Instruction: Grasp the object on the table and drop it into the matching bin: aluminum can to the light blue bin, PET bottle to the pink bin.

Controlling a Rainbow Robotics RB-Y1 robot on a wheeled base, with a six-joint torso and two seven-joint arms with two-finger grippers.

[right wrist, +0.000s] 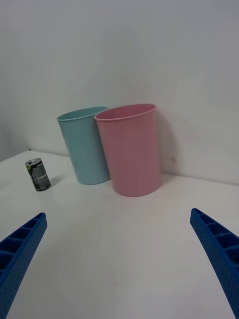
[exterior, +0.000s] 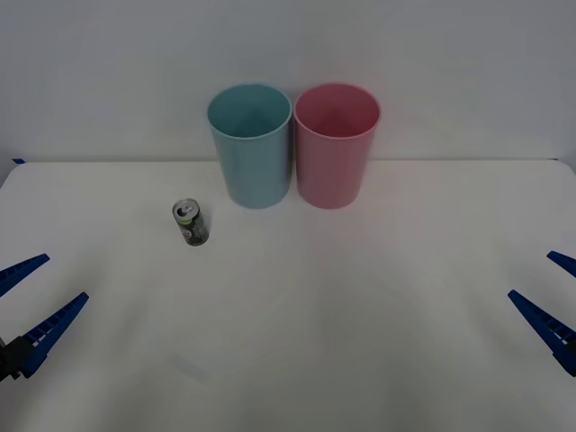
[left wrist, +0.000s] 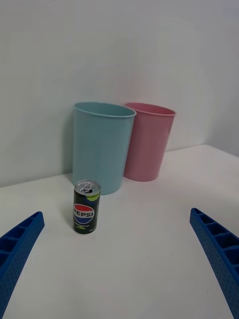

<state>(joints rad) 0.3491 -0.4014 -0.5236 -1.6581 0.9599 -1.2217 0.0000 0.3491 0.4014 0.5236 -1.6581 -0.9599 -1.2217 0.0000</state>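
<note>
White table (exterior: 360, 315) carries the light blue bin (exterior: 250, 144), with the pink bin (exterior: 336, 144) touching beside it. Near the blue bin, toward the robot's left, stands the aluminum can (exterior: 190, 222) upright. Left gripper (exterior: 25, 297) and right gripper (exterior: 553, 297) hover wide open, empty.

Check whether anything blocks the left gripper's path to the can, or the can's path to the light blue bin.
Nothing visible does. Bare table lies between the open left gripper and the upright can, and between the can and the light blue bin just behind it.

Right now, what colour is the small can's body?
Black small aluminium can with a red-white-blue logo, clearest in left wrist view.
</note>
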